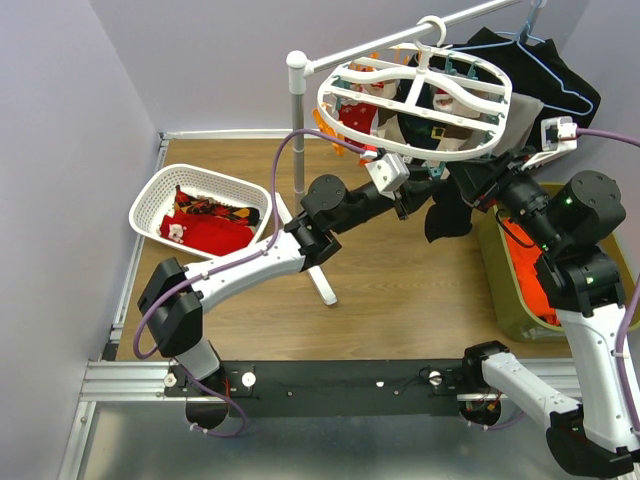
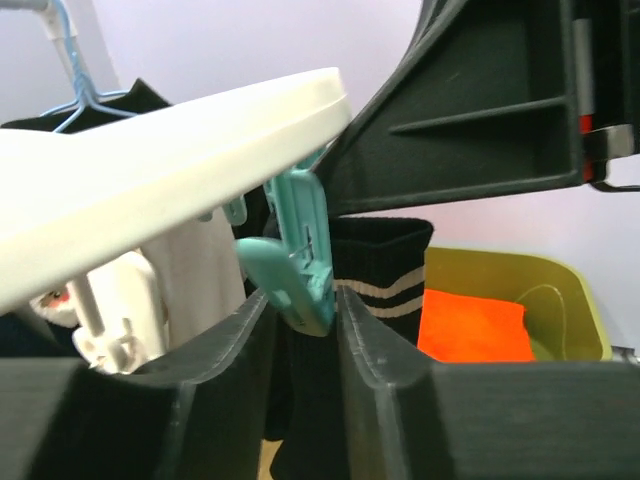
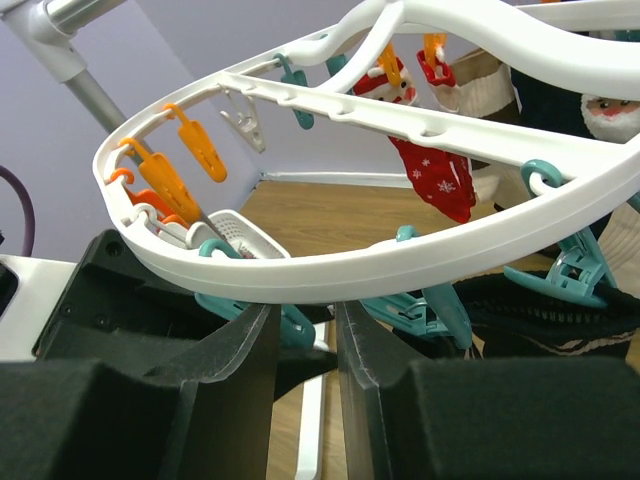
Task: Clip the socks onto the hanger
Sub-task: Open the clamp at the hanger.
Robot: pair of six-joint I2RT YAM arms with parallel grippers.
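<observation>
the left end effector (image 2: 302, 318), nearly closed, squeezes a teal clip (image 2: 296, 250) under the hanger (image 2: 150, 180), hung far right. a black striped sock (image 2: 385, 265) hangs just behind; its cuff likely needs feeding into the clip. whether the right end effector (image 3: 305, 330) grips anything cannot be told.

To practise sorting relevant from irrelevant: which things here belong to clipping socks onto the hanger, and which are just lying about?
Job: hanger, teal clip, black striped sock, red socks in the basket.
Lying about: blue wire hanger, black garment, orange cloth, olive bin.
</observation>
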